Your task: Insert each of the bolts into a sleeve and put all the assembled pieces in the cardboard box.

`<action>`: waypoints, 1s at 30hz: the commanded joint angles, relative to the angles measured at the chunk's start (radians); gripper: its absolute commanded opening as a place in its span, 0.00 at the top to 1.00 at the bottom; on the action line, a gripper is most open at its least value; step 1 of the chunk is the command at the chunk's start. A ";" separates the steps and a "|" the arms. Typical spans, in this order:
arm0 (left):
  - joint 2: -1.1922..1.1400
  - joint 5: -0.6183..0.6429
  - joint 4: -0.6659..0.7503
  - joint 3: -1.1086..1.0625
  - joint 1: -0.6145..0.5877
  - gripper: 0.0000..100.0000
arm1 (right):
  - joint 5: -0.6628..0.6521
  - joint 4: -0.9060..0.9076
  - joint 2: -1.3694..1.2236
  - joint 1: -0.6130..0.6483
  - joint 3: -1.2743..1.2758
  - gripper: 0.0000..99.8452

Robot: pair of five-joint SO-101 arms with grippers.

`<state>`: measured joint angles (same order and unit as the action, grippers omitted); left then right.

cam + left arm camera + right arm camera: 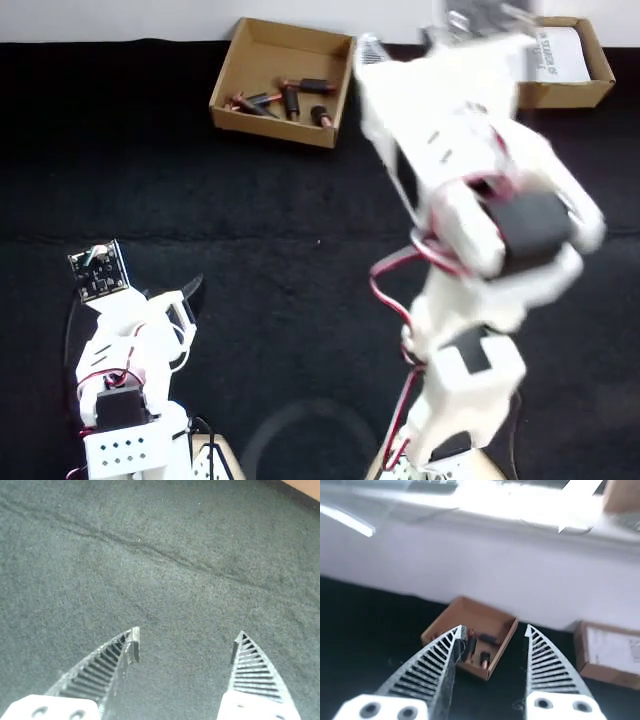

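Holding assembled pieces [290, 98], the cardboard box [270, 127] sits beyond the splayed right claw [492, 630].

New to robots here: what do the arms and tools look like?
The left arm and right arm are white shells around black motors, with red cables. The left tool and right tool each have two pointed, ribbed fingers. The left arm carries a dark circuit board.

The open cardboard box [275, 50] sits askew at the far edge of the black table [250, 220]. Several assembled pieces [290, 98], dark with reddish-brown ends, lie flat inside at varied angles, clustered toward its near wall
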<state>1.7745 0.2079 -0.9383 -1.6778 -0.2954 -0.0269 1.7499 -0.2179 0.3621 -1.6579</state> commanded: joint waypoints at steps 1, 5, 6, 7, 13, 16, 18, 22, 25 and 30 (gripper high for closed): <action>-0.002 -0.003 -0.003 -0.019 0.015 0.70 | 0.006 0.018 0.139 -0.058 -0.061 0.83; -0.002 -0.003 -0.012 -0.019 0.015 0.70 | 0.006 0.018 0.367 -0.090 0.180 0.83; 0.001 -0.003 -0.025 -0.019 0.016 0.70 | 0.006 0.018 0.440 -0.091 0.278 0.83; 0.004 -0.003 -0.035 -0.019 0.024 0.70 | 0.006 0.016 0.510 -0.093 0.377 0.83; 0.004 -0.003 -0.055 -0.019 0.045 0.70 | 0.006 0.013 0.923 -0.093 0.966 0.83; 0.004 -0.003 -0.061 -0.019 0.045 0.70 | 0.006 0.012 1.101 -0.093 1.231 0.83; 0.004 -0.002 -0.061 -0.019 0.045 0.70 | 0.006 0.010 1.208 -0.093 1.405 0.83; 0.002 -0.002 -0.092 -0.019 0.048 0.70 | 0.005 -0.038 1.377 -0.093 1.839 0.83; 0.004 -0.002 -0.141 -0.019 0.097 0.70 | 0.005 -0.203 1.508 -0.131 2.195 0.83; 0.004 0.000 -0.192 -0.019 0.186 0.70 | 0.002 -0.575 1.748 -0.199 2.746 0.83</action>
<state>1.7745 0.2064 -1.1193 -1.6778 -0.1481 -0.0269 1.3755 1.4147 0.2041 0.7434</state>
